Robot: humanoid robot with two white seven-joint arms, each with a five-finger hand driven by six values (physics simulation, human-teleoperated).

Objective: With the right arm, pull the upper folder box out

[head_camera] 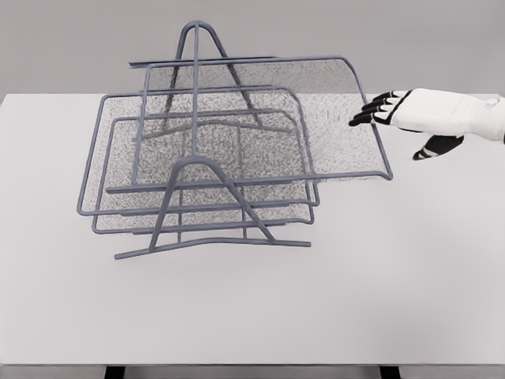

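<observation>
Plainly grey wire-mesh upper folder box (260, 118)

Simulated test bench: bare white table (394, 300), blank grey backdrop.

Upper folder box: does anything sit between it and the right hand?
Nothing visible does. The right hand hangs open beside the right rim of the upper folder box, its dark fingers pointing at that edge, with their tips just over the mesh.

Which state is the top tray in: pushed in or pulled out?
Pulled out: the top tray juts well to the right past the two lower trays, near the right hand.
</observation>
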